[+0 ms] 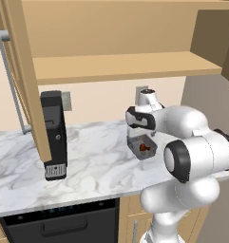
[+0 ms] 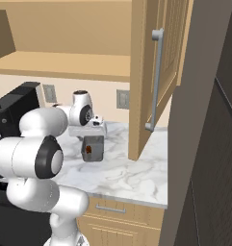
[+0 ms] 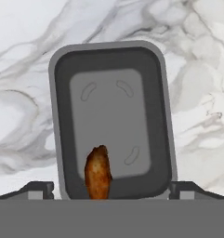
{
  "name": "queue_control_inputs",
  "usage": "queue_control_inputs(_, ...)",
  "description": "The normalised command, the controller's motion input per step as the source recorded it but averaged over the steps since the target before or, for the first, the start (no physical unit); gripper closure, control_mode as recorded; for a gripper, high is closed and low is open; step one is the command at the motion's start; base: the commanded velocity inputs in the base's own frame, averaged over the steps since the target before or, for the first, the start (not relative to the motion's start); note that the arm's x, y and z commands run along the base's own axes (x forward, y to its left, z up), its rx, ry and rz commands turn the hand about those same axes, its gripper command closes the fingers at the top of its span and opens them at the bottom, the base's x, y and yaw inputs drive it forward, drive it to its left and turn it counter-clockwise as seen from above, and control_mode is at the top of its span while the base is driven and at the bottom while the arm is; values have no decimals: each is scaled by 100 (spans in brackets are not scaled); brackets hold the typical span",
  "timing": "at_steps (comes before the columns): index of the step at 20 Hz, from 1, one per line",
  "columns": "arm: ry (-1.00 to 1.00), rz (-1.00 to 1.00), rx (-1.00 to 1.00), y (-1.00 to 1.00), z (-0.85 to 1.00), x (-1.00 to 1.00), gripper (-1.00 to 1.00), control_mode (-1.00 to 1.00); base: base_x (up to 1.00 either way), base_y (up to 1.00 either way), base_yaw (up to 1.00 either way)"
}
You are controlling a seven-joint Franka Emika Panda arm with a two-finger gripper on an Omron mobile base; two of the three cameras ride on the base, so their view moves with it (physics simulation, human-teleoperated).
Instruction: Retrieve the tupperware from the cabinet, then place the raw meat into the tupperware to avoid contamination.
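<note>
we counted one tupperware (image 3: 112,118), a grey low rectangular box, standing on the marble surface (image 1: 97,161). in the hand view it sat at the centre, its long side running from twelve o'clock to six o'clock. one piece of raw meat (image 3: 98,173) lay inside it, reddish-brown, against the wall at six o'clock and a little toward seven. in the left base view we saw the same meat (image 1: 144,147) as a small red spot in the container (image 1: 142,146).

the gripper (image 3: 111,188) hung right above the box. its two fingers (image 3: 36,188) stood wide apart, one at eight o'clock and one at four o'clock in the hand view, each outside the box's walls, and they gripped nothing.

one cabinet (image 1: 120,42) hung over the surface with its doors open. we counted one plain wooden shelf (image 1: 125,66) inside, and one grey bar handle (image 2: 156,79) on the door in the right base view. one tall black appliance (image 1: 54,134) stood on the surface at nine o'clock from the tupperware, well apart from it. we saw two wall outlets (image 2: 122,99) in the right base view.
</note>
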Motion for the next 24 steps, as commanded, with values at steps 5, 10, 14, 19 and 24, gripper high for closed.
queue_control_inputs(5, 1, -2, 0, -3, -3, -39, -100, -100, 0, 0, 0)
queue_control_inputs(10, -1, -3, 0, -9, 0, -53, -100, -100, 0, 0, 0)
queue_control_inputs(14, -1, -6, 0, -7, 0, -55, -100, -100, 0, 0, 0)
queue_control_inputs(19, 0, -8, 0, 0, 9, -58, -100, -100, 0, 0, 0)
queue_control_inputs(24, 0, -9, 0, 2, 5, -55, -100, -100, 0, 0, 0)
